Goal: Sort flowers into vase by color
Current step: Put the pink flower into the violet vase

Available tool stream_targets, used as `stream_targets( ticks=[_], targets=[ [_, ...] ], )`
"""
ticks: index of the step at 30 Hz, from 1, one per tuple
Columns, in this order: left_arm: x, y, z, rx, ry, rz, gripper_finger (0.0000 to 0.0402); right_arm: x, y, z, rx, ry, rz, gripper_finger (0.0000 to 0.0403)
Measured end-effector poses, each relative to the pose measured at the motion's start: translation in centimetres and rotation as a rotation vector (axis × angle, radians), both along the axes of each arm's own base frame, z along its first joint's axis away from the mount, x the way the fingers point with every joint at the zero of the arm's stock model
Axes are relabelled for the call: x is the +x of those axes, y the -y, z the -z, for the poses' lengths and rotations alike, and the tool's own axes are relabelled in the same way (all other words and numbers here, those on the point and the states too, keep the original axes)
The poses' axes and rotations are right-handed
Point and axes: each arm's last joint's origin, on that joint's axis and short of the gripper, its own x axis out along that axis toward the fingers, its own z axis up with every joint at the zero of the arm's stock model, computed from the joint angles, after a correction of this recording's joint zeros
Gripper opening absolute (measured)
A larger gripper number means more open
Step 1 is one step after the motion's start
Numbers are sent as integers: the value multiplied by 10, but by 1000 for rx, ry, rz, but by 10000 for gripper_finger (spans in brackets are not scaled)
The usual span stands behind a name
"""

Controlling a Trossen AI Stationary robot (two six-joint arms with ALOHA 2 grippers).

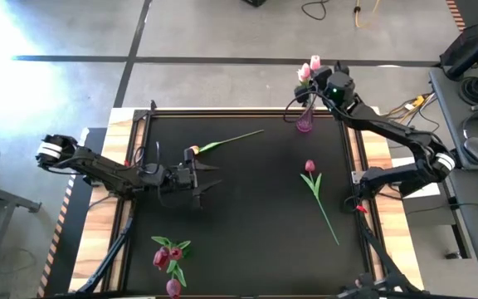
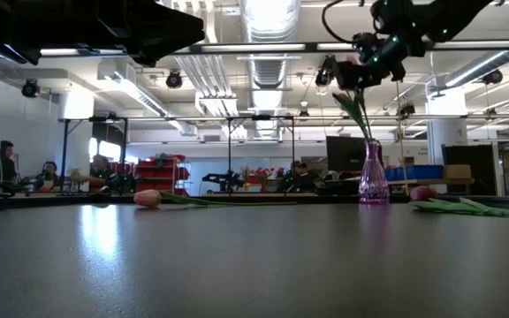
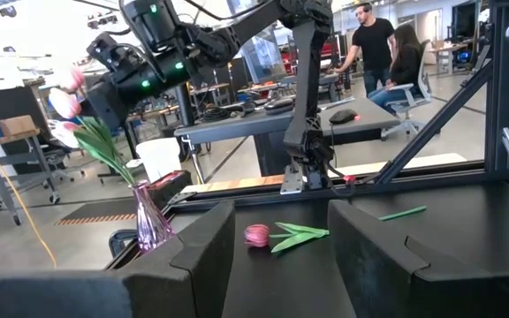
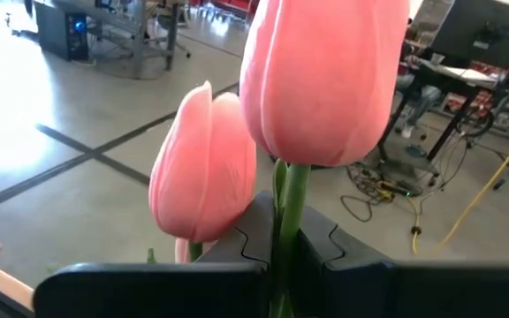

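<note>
Above the purple vase (image 1: 304, 121) at the table's far right corner, our right gripper (image 1: 319, 77) clamps a pale pink tulip (image 4: 323, 79) by its upright stem, straight over the neck. Our left gripper (image 1: 208, 176), spread wide, hovers beside the yellow-and-red tulip lying near the table's far left.

A grey concrete floor (image 1: 222, 79) with dark seams surrounds the black tabletop (image 1: 247, 199). Bright light washes out the floor's corner beyond the tabletop's left edge. Cables (image 1: 322, 10) lie on the floor past the far edge. Overhead run ducts (image 2: 268, 75) and strip lights (image 2: 268, 13). Red shelving (image 2: 162, 170) stands far back. Two people (image 3: 383, 49) are at a desk (image 3: 263, 119).
</note>
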Motion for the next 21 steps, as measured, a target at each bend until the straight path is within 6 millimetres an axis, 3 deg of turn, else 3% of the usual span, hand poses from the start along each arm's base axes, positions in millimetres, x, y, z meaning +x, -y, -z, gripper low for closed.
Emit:
stream_targets(
  ticks=[11,21],
  targets=[
    [0,0,0,-3,0,1,168,-9,-7,4,52,-29,58,24],
    [0,-2,0,3,-1,-7,167,-22,-22,-11,45,-27,54,151]
  ],
)
